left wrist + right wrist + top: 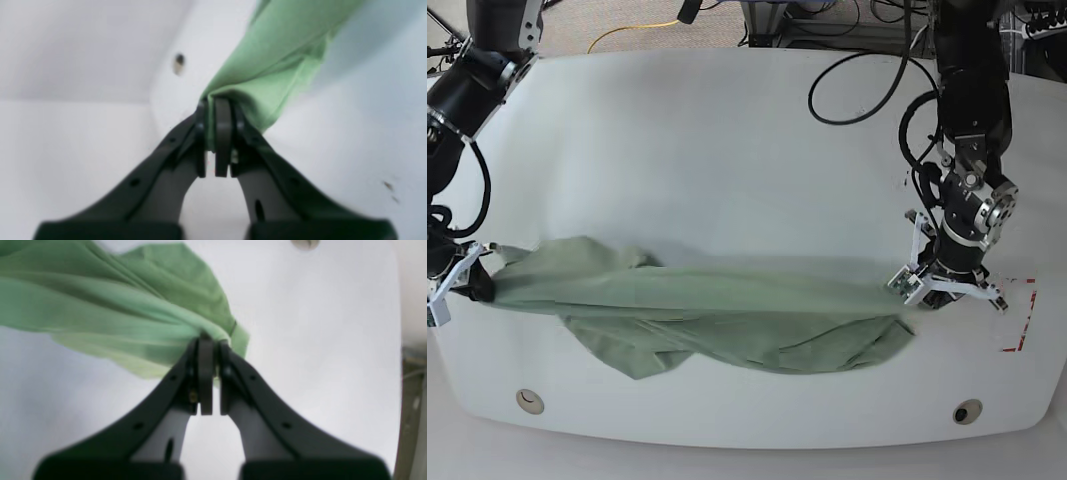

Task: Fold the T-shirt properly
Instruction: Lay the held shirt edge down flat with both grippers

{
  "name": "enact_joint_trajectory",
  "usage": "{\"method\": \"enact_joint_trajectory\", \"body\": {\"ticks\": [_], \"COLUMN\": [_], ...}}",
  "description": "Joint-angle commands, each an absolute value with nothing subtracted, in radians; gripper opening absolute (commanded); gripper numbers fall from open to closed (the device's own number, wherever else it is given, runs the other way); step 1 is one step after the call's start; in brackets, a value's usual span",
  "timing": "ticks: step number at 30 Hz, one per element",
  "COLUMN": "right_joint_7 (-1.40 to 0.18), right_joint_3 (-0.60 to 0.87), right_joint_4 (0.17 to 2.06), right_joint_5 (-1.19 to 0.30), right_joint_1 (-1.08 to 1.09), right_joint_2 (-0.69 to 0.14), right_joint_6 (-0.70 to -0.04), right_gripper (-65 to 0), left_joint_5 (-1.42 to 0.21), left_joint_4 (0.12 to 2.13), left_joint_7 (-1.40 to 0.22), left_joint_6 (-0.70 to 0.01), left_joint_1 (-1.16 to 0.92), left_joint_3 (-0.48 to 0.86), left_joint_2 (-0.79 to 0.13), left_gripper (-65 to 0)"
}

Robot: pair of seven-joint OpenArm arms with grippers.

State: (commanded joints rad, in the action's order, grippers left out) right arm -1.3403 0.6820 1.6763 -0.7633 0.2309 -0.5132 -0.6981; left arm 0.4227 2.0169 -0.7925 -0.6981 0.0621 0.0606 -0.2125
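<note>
Tabletop [747,432], its rounded edge nearest; just behind, the T-shirt [727,290] lies bunched at its lower part, its upper band stretched between both grippers. Left gripper [213,163] and right gripper [215,403] are each closed on fabric. Good practice, as judged: keep tension even, lower together, release only once flat. Beyond: a looped cable [835,123].

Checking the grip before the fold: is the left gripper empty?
No, the left gripper is closed on the T-shirt, whose fabric shows between its fingers.
</note>
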Motion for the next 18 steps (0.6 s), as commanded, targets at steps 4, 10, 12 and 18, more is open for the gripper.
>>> {"method": "enact_joint_trajectory", "body": {"ticks": [4, 10, 12, 18], "right_joint_7": [-1.34, -1.34, -1.34, -1.34], "right_joint_3": [0.74, 0.809, 0.811, 0.812], "right_joint_4": [1.742, 1.83, 1.837, 1.837], "right_joint_5": [-0.763, -0.763, -0.763, -0.762], "right_joint_1": [0.085, -0.113, -0.182, -0.317], "right_joint_2": [-0.441, -0.374, -0.361, -0.32], "right_joint_6": [-0.698, -0.698, -0.698, -0.698], "right_gripper": [-65.0, -65.0, -65.0, -65.0], "left_joint_5": [0.41, 0.41, 0.41, 0.41], "left_joint_4": [2.017, 2.017, 2.017, 2.017], "left_joint_7": [-0.791, -0.791, -0.791, -0.791], "left_joint_6": [-0.698, -0.698, -0.698, -0.698], "left_joint_1": [-0.067, -0.251, -0.317, -0.47], "left_joint_3": [0.082, 0.133, 0.137, 0.242], "left_joint_2": [-0.202, -0.2, -0.203, -0.196], "left_gripper": [-65.0, -65.0, -65.0, -65.0]}}
